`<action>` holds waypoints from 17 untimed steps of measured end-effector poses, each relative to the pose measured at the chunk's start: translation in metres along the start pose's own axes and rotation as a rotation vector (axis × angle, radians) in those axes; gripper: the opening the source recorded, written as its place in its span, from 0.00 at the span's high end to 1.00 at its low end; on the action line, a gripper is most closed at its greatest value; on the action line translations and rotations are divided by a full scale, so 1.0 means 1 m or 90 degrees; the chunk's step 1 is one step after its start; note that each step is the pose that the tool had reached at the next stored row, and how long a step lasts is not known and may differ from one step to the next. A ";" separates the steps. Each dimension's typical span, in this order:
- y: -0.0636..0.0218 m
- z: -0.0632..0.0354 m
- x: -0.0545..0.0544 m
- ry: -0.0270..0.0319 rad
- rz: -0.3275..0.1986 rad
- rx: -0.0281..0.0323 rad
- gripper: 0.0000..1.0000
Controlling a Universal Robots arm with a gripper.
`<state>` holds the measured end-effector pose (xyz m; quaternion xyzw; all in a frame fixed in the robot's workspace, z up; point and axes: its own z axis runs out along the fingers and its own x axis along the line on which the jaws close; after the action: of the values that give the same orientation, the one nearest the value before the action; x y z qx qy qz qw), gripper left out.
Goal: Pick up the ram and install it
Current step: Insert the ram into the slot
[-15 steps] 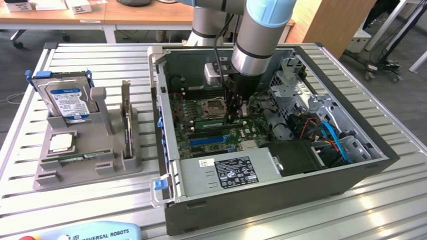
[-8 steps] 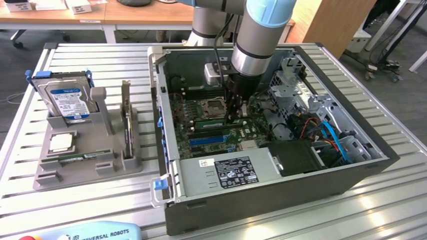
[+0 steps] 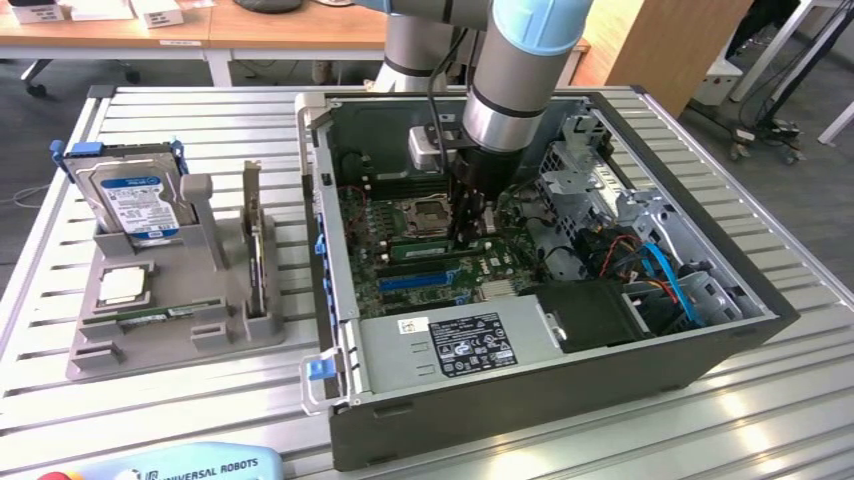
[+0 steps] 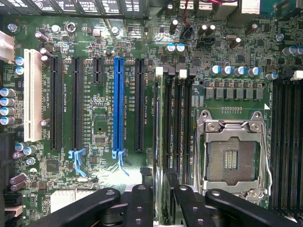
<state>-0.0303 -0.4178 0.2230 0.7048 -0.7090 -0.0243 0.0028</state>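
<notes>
Tool (image 4: pixel 160 196) is hovering low inside the computer case (image 3: pixel 747 300), fingers parted, straddling the ram (image 4: pixel 161 142) without clamping it. Ram is standing on edge in the slot just beside the processor socket (image 4: pixel 232 158). Straddling is probably keeping the tool in line with that slot.

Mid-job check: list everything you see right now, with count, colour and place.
computer case: one, dark grey, open, on the table.
motherboard: one, green, inside the case.
processor socket: one, silver, empty, on the motherboard.
ram in the slot: one, green, upright beside the socket.
ram in the holder: one, green, lying at its front.
holder: one, grey, on the exterior view's left of the case.
hard drive: one, silver, blue label, standing in the holder.
processor chip: one, silver, flat in the holder.
table: one, slatted metal, under everything.
gripper: one, black, open, fingers either side of the ram in the slot.
</notes>
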 end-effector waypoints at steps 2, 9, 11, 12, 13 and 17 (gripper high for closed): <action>0.0000 -0.0002 0.000 0.0000 0.000 0.0000 0.75; 0.0004 -0.0107 0.000 -0.0001 0.000 0.0000 0.75; 0.0006 -0.0144 0.000 0.0000 0.000 0.0000 0.75; 0.0006 -0.0161 0.000 0.0000 0.000 0.0000 0.75; 0.0007 -0.0179 -0.001 0.0000 0.000 0.0000 0.75; 0.0009 -0.0247 -0.001 -0.0001 0.000 0.0000 0.75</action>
<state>-0.0303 -0.4178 0.2478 0.7048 -0.7090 -0.0243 0.0027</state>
